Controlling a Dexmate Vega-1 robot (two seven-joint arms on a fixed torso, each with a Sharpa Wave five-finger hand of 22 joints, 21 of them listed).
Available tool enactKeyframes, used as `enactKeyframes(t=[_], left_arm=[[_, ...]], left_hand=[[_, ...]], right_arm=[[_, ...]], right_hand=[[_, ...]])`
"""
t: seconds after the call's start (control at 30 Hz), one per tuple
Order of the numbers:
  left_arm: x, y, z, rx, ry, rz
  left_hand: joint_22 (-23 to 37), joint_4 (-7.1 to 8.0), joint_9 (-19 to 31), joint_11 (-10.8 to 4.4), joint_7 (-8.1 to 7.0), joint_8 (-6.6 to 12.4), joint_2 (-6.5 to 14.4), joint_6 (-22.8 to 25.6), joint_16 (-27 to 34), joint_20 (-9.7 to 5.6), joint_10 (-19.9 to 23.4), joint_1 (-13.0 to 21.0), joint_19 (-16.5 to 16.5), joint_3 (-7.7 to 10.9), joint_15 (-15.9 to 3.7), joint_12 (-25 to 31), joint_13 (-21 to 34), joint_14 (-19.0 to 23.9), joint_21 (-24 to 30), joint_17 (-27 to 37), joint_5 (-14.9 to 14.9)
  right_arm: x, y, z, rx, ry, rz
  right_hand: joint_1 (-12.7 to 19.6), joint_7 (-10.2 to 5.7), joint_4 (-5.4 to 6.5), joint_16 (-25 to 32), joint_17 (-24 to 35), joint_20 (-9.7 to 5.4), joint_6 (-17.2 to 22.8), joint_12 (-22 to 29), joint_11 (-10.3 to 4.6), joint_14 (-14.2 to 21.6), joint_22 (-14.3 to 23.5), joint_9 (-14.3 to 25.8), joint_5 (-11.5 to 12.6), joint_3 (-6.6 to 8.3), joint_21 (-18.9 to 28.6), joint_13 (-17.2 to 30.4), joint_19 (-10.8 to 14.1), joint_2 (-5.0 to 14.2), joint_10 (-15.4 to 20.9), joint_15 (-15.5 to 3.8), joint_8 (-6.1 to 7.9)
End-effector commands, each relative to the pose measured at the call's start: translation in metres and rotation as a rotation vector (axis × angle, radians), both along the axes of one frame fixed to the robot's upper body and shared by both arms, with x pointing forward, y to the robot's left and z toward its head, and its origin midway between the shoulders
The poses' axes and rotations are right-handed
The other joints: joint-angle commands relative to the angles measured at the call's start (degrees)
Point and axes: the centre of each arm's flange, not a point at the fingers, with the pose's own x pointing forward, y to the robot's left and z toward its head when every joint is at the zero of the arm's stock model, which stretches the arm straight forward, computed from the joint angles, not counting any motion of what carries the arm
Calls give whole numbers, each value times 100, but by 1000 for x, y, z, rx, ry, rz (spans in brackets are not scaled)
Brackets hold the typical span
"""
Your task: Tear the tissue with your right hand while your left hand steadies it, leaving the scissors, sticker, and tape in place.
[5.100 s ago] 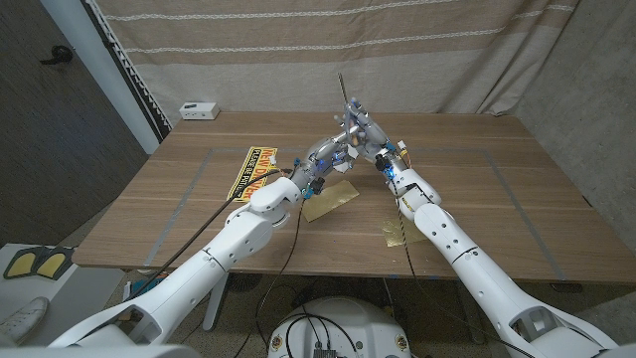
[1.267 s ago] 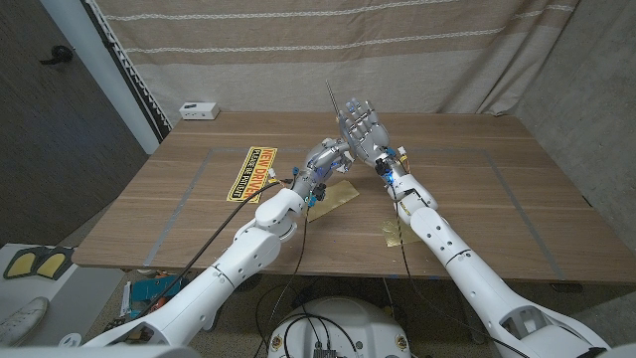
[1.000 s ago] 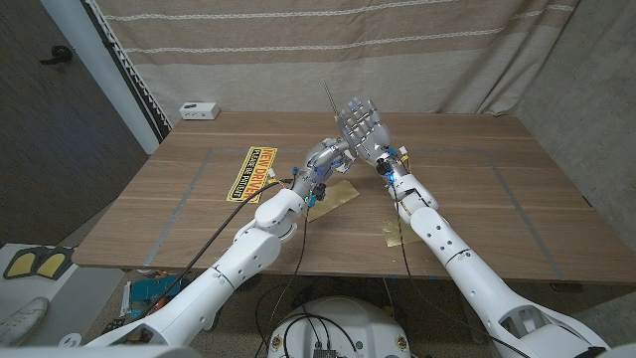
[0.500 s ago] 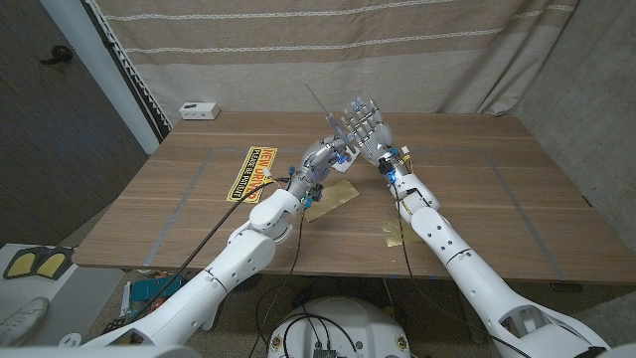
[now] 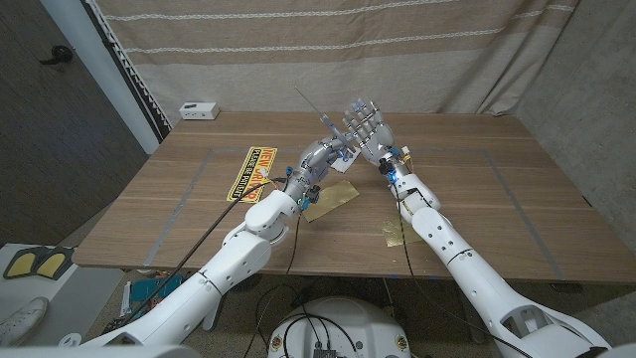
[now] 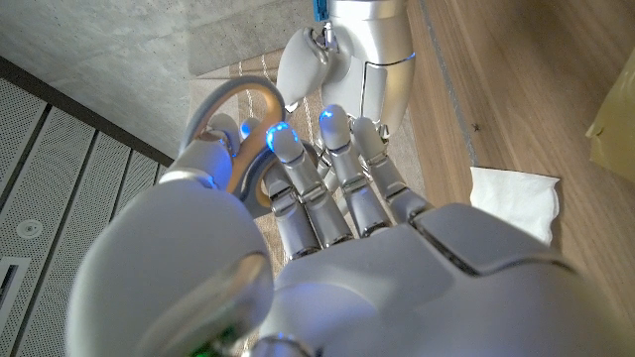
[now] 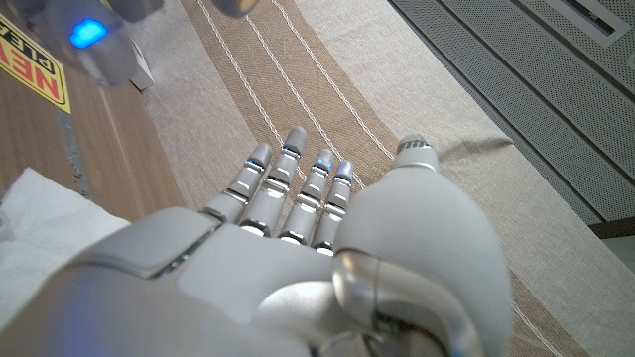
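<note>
Tissue (image 6: 514,199) lies whole on the tabletop (image 5: 477,199); tearing looks unstarted to me. My left hand (image 5: 320,157) holds scissors (image 6: 243,139); my right hand (image 5: 366,127) is spread, empty.

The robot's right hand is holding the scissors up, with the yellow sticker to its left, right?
No: the left hand holds the scissors, as the left wrist view shows; the right hand is open. The yellow sticker does lie to its left.
</note>
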Motion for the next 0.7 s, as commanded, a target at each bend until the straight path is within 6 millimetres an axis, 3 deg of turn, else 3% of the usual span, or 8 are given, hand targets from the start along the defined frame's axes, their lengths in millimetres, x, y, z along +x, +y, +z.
enactKeyframes(t=[0.03, 0.1, 0.17, 0.33, 0.5, 0.63, 0.67, 0.7], left_arm=[[-3, 3, 3, 45, -13, 30], [-3, 4, 4, 44, -14, 41], [-3, 4, 4, 47, -15, 38], [-6, 6, 6, 57, -47, 84], [-8, 7, 8, 82, -58, 96], [-8, 7, 9, 96, -63, 105], [-9, 7, 9, 99, -65, 108], [-9, 7, 10, 110, -64, 100]], left_hand=[[-142, -9, -133, -1, -35, -88, 138, 419, -25, -378, -492, 140, -266, -35, -839, 69, 317, -545, -142, 191, 34], [-264, 2, -185, -7, -19, -137, 154, 457, 51, -367, -787, 129, -375, -61, -814, 401, 946, -905, -220, 571, 50], [-304, -8, -230, -14, -24, -170, 151, 474, 91, -363, -816, 136, -433, -95, -801, 595, 1094, -1078, -241, 709, 49], [-495, 13, -543, -29, 37, -277, 163, 726, 169, -359, -348, 76, -616, -167, -795, 1785, 1155, -1467, -328, 919, 39], [-626, 30, -580, -10, 4, -279, 139, 756, 71, -333, -304, 7, -806, -127, -797, 2316, 1135, -1637, -434, 884, 52], [-733, 36, -569, 17, -7, -271, 148, 732, -237, -312, -736, -35, -982, -3, -825, 2543, 1105, -1971, -519, 795, 76], [-762, 37, -585, 30, -7, -272, 160, 737, -340, -309, -915, -38, -1018, 44, -828, 2569, 1095, -2047, -538, 757, 83], [-812, 25, -590, 10, 2, -258, 146, 748, -446, -299, -1356, -47, -1089, 77, -822, 2452, 1002, -2166, -568, 745, 81]], right_arm=[[2, -1, 4, -9, -5, -16], [3, -1, 5, -9, -6, -22], [3, -1, 5, -9, -6, -22], [4, -1, 6, -9, -9, -25], [4, -1, 7, -7, -10, -25], [3, 0, 8, -9, -16, -25], [3, 0, 8, -9, -17, -28], [3, -1, 9, -11, -19, -31]], right_hand=[[-78, -129, -20, 27, -28, -174, -15, 0, -119, -33, 21, 10, 59, -32, -38, -2, -39, -10, -38, -876, 22], [-90, -159, -23, 37, -44, -189, -4, 9, -168, -8, 21, 8, 69, -43, -50, -5, -52, -21, -37, -851, 32], [-97, -206, -29, 34, -59, -191, 0, 12, -208, -15, 22, 7, 79, -50, -60, -9, -60, -27, -49, -845, 38], [-104, -263, -35, 26, -78, -187, 0, 25, -244, -37, 23, 5, 93, -56, -70, -14, -64, -28, -39, -841, 42], [-112, -295, -37, 28, -92, -178, 10, 34, -265, -37, 24, 3, 104, -59, -78, -17, -67, -22, -33, -834, 48], [-120, -306, -37, 31, -102, -174, 16, 38, -275, -35, 24, 0, 112, -63, -81, -20, -64, -20, -33, -829, 52], [-121, -312, -37, 30, -104, -172, 21, 38, -277, -38, 24, 0, 113, -64, -83, -21, -64, -19, -34, -827, 54], [-123, -319, -38, 28, -107, -170, 24, 39, -280, -43, 25, -1, 116, -65, -83, -22, -63, -18, -35, -820, 56]])
